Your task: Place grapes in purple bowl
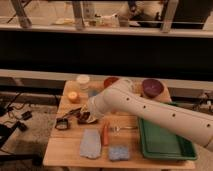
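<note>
The grapes (84,118), a dark knobbly cluster, are at the left middle of the wooden table (70,155), well above its surface. My gripper (81,115) reaches down from the right and is shut on them. The white arm (150,110) crosses the table diagonally from the lower right. The purple bowl (152,88) stands at the back right of the table, well to the right of the gripper, with nothing showing inside it.
An orange-red bowl (110,80) is half hidden behind the arm. Also on the table are a white cup (83,80), an orange fruit (73,96), a small black object (62,124), a carrot (105,134), a fork (123,128), a grey cloth (91,144), a blue sponge (119,152) and a green tray (162,141).
</note>
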Controlling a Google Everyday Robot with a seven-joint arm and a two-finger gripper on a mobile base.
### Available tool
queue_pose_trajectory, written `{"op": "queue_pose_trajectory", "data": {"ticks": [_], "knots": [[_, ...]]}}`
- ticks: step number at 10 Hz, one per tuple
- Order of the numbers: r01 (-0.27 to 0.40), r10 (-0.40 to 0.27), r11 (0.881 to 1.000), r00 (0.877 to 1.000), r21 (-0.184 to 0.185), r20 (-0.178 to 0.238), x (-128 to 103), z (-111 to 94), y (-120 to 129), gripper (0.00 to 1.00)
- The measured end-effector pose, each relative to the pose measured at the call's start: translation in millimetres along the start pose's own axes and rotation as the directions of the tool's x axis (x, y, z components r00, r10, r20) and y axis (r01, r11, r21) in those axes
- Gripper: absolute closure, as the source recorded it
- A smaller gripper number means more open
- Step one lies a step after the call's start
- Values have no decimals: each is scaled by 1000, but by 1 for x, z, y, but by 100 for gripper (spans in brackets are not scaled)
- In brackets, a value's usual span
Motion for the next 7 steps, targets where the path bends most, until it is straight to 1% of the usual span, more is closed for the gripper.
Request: {"op": "queue_pose_trajectory", "data": {"ticks": [4, 5, 6, 7], "knots": [[2, -2, 1000, 1000, -1, 2, -1, 1, 0, 94], [-2, 2, 1000, 1000, 4, 0, 0, 1, -1, 94], [-14, 14, 1000, 1000, 27, -19, 4, -3, -3, 94], [-27, 30, 998, 998, 59, -53, 13, -17, -6, 94]]}}
